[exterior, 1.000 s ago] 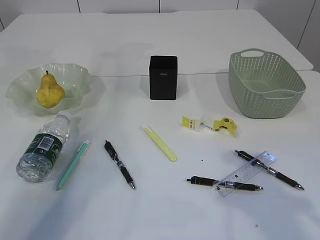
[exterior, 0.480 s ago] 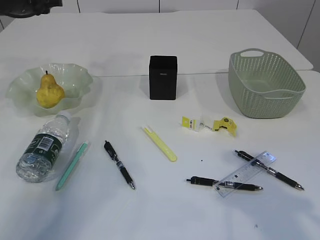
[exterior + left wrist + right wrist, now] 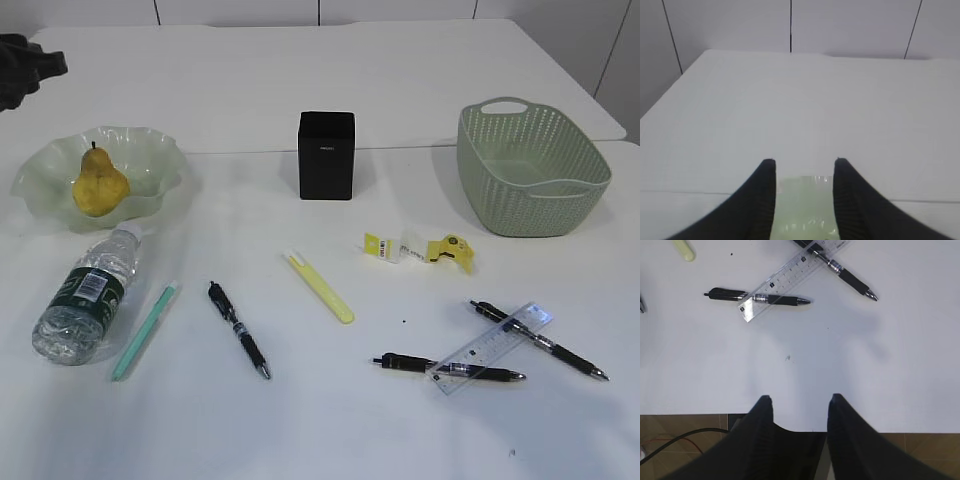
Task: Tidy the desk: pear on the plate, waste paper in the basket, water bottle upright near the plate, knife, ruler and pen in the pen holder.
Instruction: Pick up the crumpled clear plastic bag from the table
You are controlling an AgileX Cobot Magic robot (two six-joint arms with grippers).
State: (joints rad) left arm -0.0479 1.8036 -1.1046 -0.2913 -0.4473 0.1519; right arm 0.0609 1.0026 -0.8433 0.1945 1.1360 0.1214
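The yellow pear (image 3: 99, 185) sits in the wavy pale-green plate (image 3: 150, 150) at the left. The water bottle (image 3: 85, 298) lies on its side in front of the plate. Yellow and white waste paper (image 3: 420, 247) lies right of centre, before the basket (image 3: 530, 170). The black pen holder (image 3: 326, 155) stands mid-desk. The clear ruler (image 3: 492, 348) (image 3: 790, 277) rests across two black pens (image 3: 447, 367) (image 3: 757, 297). A slim yellow knife (image 3: 320, 287) and another black pen (image 3: 238, 328) lie in the middle. My left gripper (image 3: 804, 161) is open above the plate (image 3: 802, 205). My right gripper (image 3: 799, 397) is open over the near desk edge.
A teal pen (image 3: 145, 330) lies beside the bottle. A dark part of my left arm (image 3: 25, 65) shows at the far left edge, behind the plate. The right wrist view shows brown floor and a cable (image 3: 675, 437) beyond the desk's near edge.
The left arm came into the exterior view at the top left corner, then dropped lower along the left edge. Its jaws narrowed a little. Nothing on the desk moved.
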